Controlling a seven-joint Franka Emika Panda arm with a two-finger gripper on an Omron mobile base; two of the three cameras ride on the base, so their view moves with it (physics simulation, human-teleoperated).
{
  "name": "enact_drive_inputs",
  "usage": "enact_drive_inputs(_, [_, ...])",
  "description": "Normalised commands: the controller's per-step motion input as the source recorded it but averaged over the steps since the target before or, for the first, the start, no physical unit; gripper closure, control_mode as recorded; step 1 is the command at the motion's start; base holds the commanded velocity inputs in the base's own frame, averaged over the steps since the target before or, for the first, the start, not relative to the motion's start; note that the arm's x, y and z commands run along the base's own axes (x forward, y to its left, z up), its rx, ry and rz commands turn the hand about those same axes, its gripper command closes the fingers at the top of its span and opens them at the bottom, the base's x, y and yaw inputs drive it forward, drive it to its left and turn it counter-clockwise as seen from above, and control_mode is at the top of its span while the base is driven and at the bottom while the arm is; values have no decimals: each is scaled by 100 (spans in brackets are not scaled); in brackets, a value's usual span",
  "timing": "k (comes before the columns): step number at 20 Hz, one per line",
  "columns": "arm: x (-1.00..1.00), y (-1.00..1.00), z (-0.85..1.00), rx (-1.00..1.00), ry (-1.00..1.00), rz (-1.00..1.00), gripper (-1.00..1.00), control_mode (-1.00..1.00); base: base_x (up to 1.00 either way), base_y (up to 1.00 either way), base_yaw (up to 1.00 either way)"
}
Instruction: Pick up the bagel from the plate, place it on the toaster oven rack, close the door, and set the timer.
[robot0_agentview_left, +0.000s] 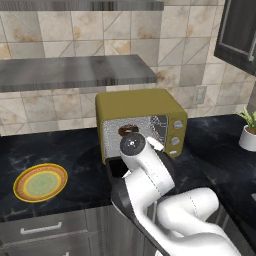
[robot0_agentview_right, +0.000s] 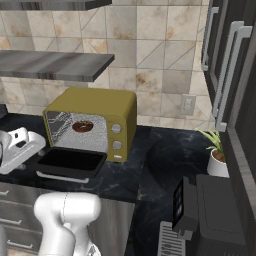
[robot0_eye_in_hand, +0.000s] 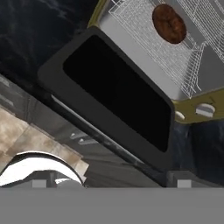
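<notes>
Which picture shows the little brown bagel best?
The hand view shows it best: the small dark brown ring-shaped bagel lies large and unblocked on the silvery wire-mesh rack. In the right base view it looks small but clear. In the left base view the arm partly hides it.

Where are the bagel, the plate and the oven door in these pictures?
bagel (robot0_eye_in_hand: 169, 23): hand view, on its brown top, lying on the rack.
plate (robot0_agentview_left: 40, 182): left base view, on its pale green centre.
door (robot0_agentview_right: 70, 161): right base view, on the dark glass of the folded-down panel.
</notes>
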Motion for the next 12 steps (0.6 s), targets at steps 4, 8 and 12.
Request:
enact_drive_inputs(4, [0,9,0,-16,2,7,-100,-100,0,0,0])
enact_drive_inputs(8, [0,10,-10,-10,1,9,-100,-100,0,0,0])
enact_drive_inputs(12, [-5,14,-26,-10,0,7,-100,-100,0,0,0])
